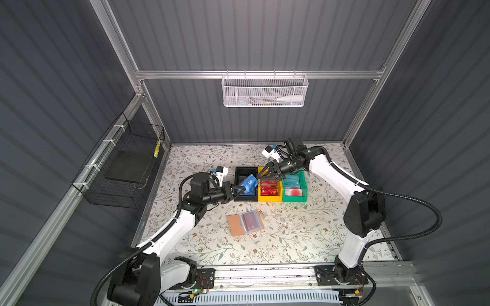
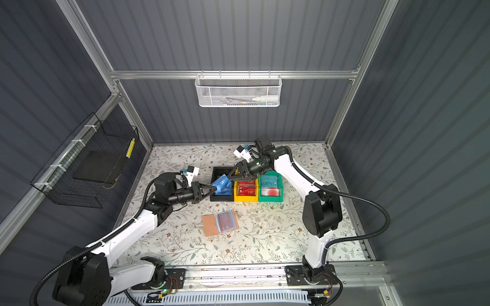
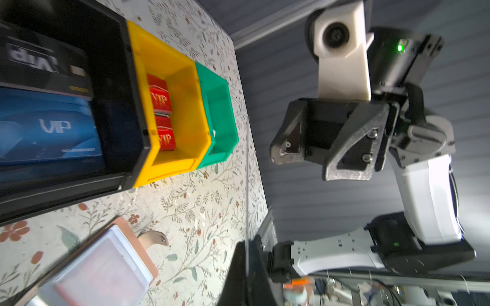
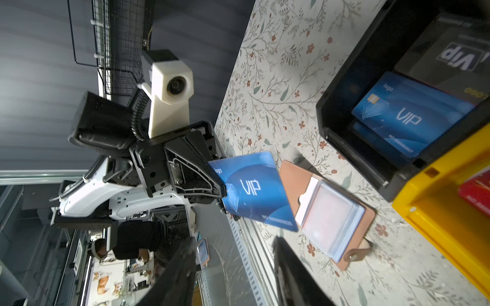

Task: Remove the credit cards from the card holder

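Observation:
The tan card holder (image 1: pixel 245 223) (image 2: pixel 220 222) lies open on the floral table, with a red card showing through its clear sleeves (image 4: pixel 328 212). My left gripper (image 1: pixel 240 188) (image 2: pixel 214 188) is shut on a corner of a blue VIP credit card (image 1: pixel 249 182) (image 4: pixel 254 188), which hangs tilted over the black bin (image 1: pixel 242 172). In the left wrist view this card (image 3: pixel 247 185) shows only edge-on. My right gripper (image 1: pixel 261 173) (image 4: pixel 236 278) hovers open and empty just past the card's far end, above the edge between the black and yellow bins.
Three bins stand in a row behind the holder. The black bin (image 4: pixel 344 148) has blue and black VIP cards, the yellow bin (image 1: pixel 269 198) red ones, and the green bin (image 1: pixel 294 198) teal and white-red ones. A wire basket (image 1: pixel 119 169) hangs on the left wall.

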`<action>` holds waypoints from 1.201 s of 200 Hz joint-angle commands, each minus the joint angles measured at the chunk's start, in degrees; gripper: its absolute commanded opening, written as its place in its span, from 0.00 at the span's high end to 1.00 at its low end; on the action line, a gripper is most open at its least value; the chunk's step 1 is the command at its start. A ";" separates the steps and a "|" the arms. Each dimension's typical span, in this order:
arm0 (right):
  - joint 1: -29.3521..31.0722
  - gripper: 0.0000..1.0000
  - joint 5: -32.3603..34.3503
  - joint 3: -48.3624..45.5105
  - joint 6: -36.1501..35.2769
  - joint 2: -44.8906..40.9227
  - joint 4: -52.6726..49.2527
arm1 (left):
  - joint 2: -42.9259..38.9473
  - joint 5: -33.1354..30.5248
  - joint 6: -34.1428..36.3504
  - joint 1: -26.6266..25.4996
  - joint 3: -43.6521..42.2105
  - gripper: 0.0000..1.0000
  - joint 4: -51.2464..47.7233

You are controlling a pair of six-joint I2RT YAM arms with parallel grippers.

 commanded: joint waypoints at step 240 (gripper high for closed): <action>-0.15 0.64 -0.94 4.78 -12.47 3.73 -12.98 | 4.38 12.25 14.96 0.20 7.44 1.00 -14.08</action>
